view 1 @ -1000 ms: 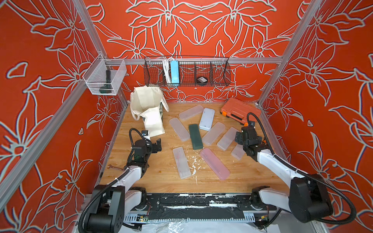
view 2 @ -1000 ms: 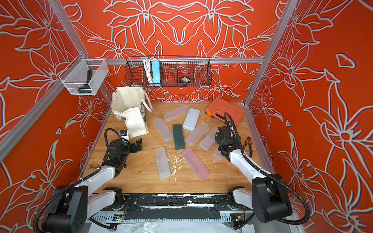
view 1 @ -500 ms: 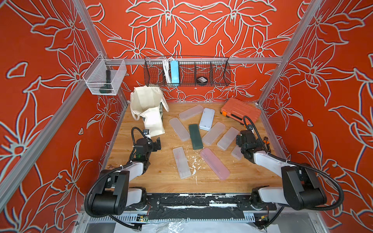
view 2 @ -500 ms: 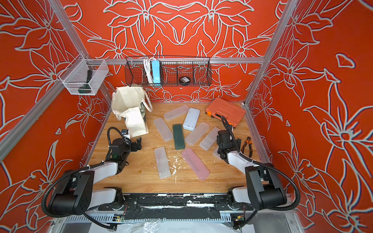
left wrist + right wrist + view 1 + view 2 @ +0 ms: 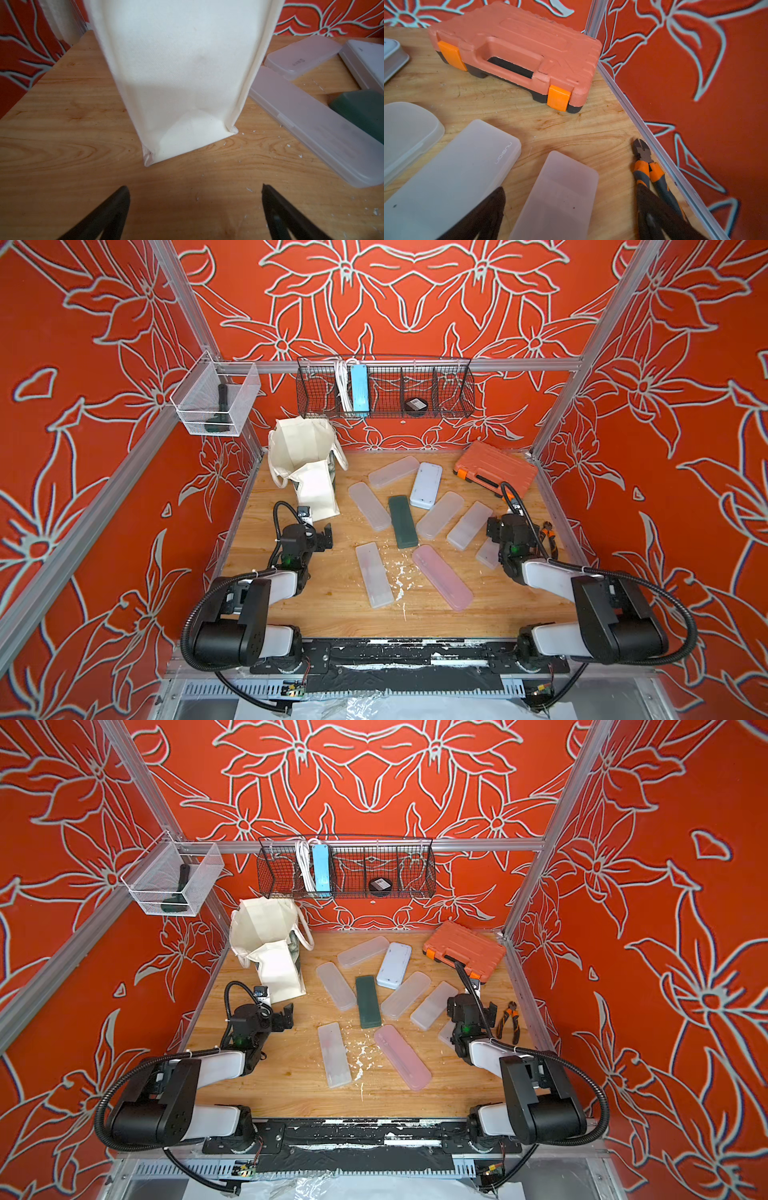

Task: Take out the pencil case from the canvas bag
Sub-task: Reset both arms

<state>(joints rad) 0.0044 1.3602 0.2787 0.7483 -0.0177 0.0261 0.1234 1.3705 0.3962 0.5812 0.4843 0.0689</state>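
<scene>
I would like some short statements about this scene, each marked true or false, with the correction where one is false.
1. The cream-white canvas bag stands near the wooden table's far left corner. True.
2. The left gripper is shut on the bag's base. False: it is open and empty, short of the bag.
3. The orange plastic tool case lies closed near the far right corner. True.
4. The dark green flat case lies inside the bag. False: it lies on the table among translucent cases.
5. Orange-handled pliers lie by the right wall. True.
</scene>
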